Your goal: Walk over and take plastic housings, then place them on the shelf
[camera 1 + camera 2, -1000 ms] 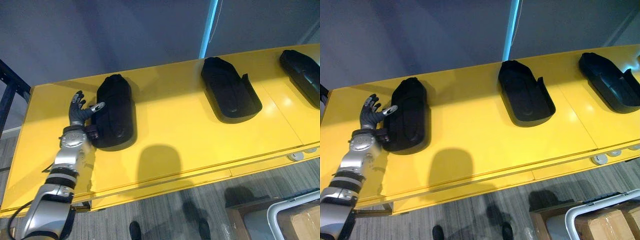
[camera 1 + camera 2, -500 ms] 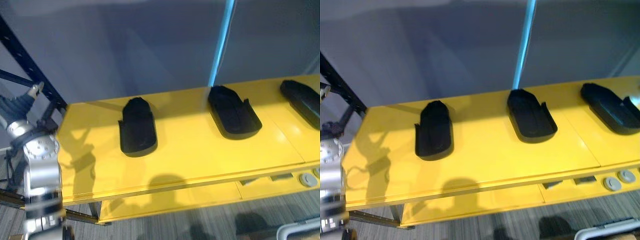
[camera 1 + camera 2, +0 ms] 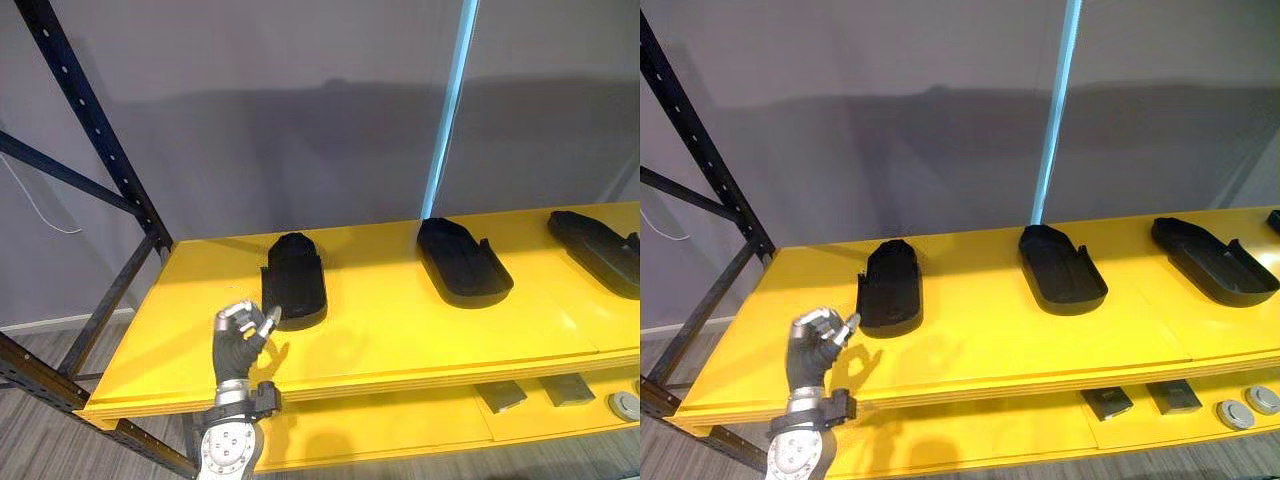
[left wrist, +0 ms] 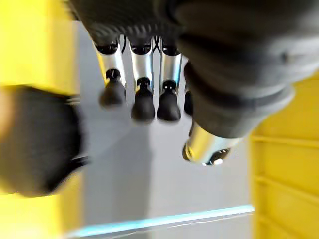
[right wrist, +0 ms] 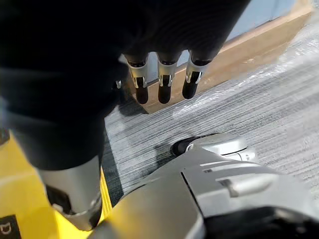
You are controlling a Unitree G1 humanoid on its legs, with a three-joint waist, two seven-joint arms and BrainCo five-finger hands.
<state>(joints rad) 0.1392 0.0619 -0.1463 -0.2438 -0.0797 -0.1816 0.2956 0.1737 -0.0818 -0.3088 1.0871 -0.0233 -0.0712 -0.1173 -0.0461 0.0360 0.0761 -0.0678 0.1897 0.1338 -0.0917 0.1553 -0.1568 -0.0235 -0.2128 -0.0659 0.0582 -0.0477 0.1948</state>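
Moving back toward the leftmost plastic housing [image 3: 295,290] from off at the far left, the left hand [image 3: 240,345] now hangs in front of the yellow shelf [image 3: 380,330], just short of its front edge. The whole view has shifted too, so the housings' new places in the frame come from the camera and not from them.

At far left stands the rack's black upright [image 3: 95,130] with its slanted braces. Next comes the left hand, fingers closing and well curled, holding nothing and clear of the housing just beyond it. That housing lies flat on the shelf. The middle housing [image 3: 463,262] lies well apart from it, below the light-blue vertical strip [image 3: 450,110], and the right housing [image 3: 598,250] is near the frame's edge. All three rest on the shelf. The right hand [image 5: 163,87] hangs low over the grey floor, fingers loose and empty.

The placing doesn't look quite done for this piece, with the hand coming back to it. The risk now is the approach: a left arm swung wide could clip the upright, or a forward drift could nudge the leftmost housing askew.
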